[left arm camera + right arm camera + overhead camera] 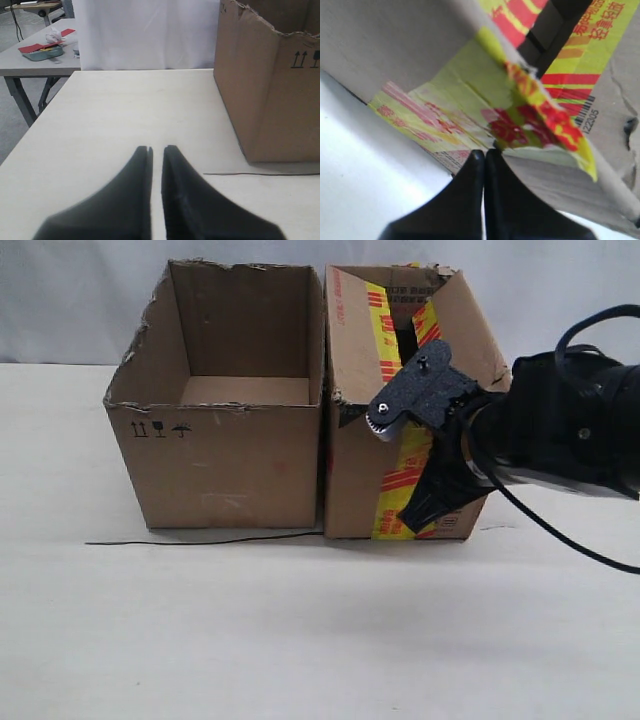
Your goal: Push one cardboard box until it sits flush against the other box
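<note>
Fingers of the right gripper (418, 512) are pressed shut on nothing, as the right wrist view (484, 155) shows plainly, their tips low against the yellow-and-red tape on the front of the taped box (350, 475), at about four o'clock on that face as I look at it; the dark bulk of the arm hangs out at three o'clock. The plain box (225, 460) with the ragged rim stands at nine o'clock of the taped one, and their side walls meet along one upright seam with only a dark sliver showing low down; to my eye they sit flush or as good as, so the push looks done and I judge little is left beyond backing the arm away. The left gripper (156, 150) is out of the wide view; its fingers are drawn nearly together with a thin slit between, holding nothing, well apart from the plain box (270, 95). A thin black cord (200, 539) lies on the table (300, 640) at six o'clock of the plain box, touching nothing that needs moving; nothing stands between the boxes. Off behind, a side table (30, 67) carries a tray (42, 51).
</note>
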`<state>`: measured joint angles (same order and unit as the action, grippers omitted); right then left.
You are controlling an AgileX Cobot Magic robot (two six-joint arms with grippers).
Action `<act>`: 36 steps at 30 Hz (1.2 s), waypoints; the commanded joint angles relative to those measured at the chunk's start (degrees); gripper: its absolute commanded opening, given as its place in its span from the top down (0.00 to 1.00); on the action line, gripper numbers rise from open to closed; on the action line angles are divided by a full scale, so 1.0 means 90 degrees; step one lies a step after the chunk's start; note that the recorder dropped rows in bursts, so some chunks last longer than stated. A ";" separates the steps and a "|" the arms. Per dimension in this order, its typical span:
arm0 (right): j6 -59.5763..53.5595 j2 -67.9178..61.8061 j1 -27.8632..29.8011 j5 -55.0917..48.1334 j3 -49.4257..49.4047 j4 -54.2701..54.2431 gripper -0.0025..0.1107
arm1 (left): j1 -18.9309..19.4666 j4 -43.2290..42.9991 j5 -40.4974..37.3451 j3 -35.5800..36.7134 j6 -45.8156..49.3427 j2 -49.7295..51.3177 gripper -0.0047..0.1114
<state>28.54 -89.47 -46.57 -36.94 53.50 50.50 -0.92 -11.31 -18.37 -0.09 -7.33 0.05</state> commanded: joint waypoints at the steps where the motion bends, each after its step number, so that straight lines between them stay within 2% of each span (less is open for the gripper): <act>1: 0.0118 -0.0005 -0.0008 0.0177 0.0054 0.0151 0.98 | -0.0050 0.0017 0.0077 0.0011 -0.0025 -0.0006 0.96; 13: 0.0159 -0.0157 0.0006 0.0481 0.0054 0.0151 0.98 | -0.0050 0.0017 0.0077 0.0011 -0.0025 -0.0006 0.96; 17: 0.0241 0.0013 -0.0020 0.0236 0.0273 -0.0057 0.98 | -0.0050 0.0017 0.0077 0.0011 -0.0025 -0.0006 0.96; 21: 0.0162 0.0488 -0.0020 -0.0302 0.0568 -0.0478 0.98 | -0.0050 0.0017 0.0077 0.0011 -0.0025 -0.0006 0.96; 27: -0.0314 0.1693 0.0013 -0.0227 0.0711 -0.1208 0.98 | -0.0050 0.0017 0.0077 0.0011 -0.0025 -0.0006 0.96; 29: -0.0314 0.1990 0.0244 -0.0145 0.0711 -0.1144 0.98 | -0.0050 0.0017 0.0077 0.0011 -0.0025 -0.0006 0.96; 32: -0.0088 0.2175 0.1084 0.0169 0.0711 -0.1223 0.98 | -0.0050 0.0017 0.0077 0.0011 -0.0025 -0.0006 0.96; 36: -0.0231 0.1878 0.2876 0.0941 0.0711 -0.2464 0.98 | -0.0050 0.0017 0.0077 0.0011 -0.0025 -0.0006 0.96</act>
<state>27.36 -70.68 -29.69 -32.87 59.67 35.37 -0.92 -11.31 -18.37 -0.09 -7.33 0.05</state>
